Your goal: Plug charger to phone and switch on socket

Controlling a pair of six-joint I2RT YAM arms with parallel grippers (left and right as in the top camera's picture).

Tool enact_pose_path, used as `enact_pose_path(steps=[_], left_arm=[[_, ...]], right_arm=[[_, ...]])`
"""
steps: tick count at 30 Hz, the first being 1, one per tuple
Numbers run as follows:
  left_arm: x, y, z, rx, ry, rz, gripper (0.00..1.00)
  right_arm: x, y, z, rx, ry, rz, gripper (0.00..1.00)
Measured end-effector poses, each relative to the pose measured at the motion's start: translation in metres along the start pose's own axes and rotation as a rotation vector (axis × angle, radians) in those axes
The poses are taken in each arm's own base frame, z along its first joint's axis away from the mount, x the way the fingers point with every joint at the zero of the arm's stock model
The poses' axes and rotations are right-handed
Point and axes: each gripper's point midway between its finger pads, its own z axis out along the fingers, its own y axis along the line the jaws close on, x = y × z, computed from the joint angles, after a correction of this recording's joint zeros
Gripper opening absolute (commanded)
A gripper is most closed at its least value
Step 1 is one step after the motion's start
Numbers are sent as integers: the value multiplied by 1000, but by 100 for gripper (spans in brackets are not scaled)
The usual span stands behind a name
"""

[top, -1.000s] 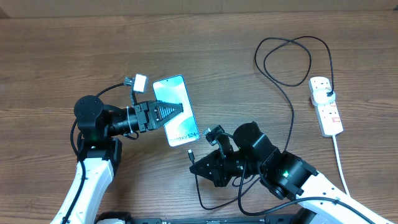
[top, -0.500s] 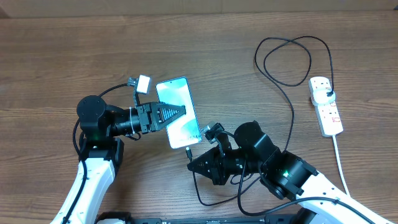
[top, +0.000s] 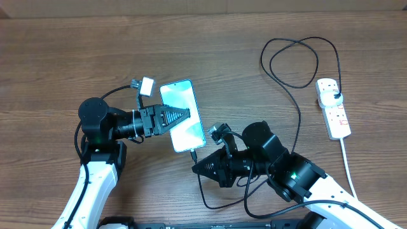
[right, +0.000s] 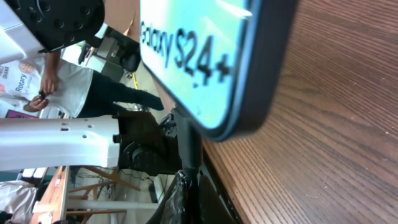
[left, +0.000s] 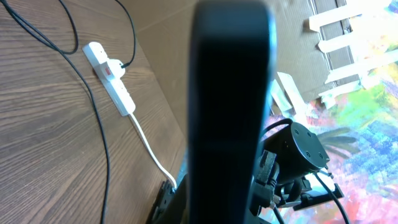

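Black charger [top: 193, 154] at phone [top: 180, 97] lower edge, pinched by right pincer [top: 197, 166]; left pincer [top: 182, 114] clamps phone; table [top: 63, 57] open beyond.

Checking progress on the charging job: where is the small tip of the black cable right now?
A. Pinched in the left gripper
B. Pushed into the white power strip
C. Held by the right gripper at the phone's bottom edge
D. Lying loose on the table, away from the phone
C. The right gripper holds the charger tip against the bottom edge of the phone, which the left gripper clamps. Whether it is fully seated cannot be told.
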Motion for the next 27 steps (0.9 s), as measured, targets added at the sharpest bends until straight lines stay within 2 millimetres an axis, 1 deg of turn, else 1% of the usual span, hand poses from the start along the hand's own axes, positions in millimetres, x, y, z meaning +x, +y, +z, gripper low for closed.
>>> enact_pose_path(steps=[9, 19, 27], left_arm=[[0, 1, 0, -3, -3, -4, 4], [-1, 1, 0, -4, -5, -4, 4], [-3, 2, 0, -10, -19, -3, 4]], right_arm=[[-2, 4, 0, -21, -4, -11, 4], [-2, 4, 0, -21, -6, -14, 4], [-9, 11, 0, -47, -28, -42, 5]])
